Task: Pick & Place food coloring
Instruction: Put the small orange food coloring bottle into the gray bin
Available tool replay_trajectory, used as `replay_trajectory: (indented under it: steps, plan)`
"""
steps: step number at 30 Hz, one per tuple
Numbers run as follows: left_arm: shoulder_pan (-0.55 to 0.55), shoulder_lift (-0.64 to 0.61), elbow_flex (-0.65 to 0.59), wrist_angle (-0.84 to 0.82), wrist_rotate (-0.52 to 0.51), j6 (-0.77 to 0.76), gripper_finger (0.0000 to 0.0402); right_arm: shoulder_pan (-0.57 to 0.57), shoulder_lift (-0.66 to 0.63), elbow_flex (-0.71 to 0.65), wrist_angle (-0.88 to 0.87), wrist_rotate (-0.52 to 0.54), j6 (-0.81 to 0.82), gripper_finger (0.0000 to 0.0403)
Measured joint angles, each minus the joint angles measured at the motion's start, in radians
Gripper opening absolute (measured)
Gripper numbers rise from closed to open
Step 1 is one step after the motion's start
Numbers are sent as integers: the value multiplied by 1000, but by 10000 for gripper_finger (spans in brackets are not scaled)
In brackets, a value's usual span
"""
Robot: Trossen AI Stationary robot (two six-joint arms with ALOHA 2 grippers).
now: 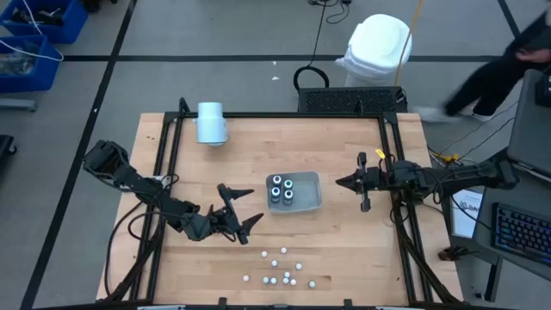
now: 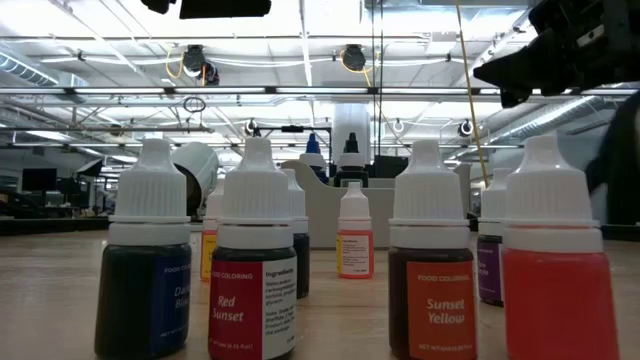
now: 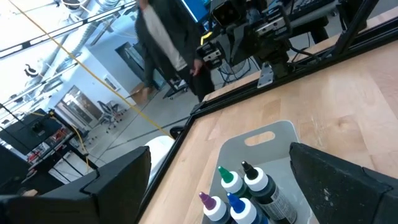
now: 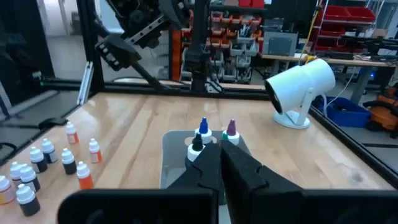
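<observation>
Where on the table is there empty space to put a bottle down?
Bare wood lies between the tray and the right gripper, and behind the tray toward the pale cylinder. The front edge is crowded with small bottles.

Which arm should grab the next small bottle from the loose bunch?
Left, probably. Its open claw hangs just left of the tray. The right claw is shut and sits on the tray's far side.
</observation>
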State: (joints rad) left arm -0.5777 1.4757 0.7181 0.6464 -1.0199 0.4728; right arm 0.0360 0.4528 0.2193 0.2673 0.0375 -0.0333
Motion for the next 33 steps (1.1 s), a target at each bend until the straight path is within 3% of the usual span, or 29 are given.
replay_trajectory:
  steps: [6,12,28,33]
  plan:
    - [8,0,0,0,0,0,381,-64,-94,-65,12,-17,10,1]
    - [34,0,0,2,-2,-26,381,-69,-95,-167,275,-17,-26,1]
    - [129,0,0,9,4,-184,381,-69,-92,-180,217,-17,-48,0]
    - [191,0,7,3,189,-277,381,-69,-92,-181,188,-17,-10,0]
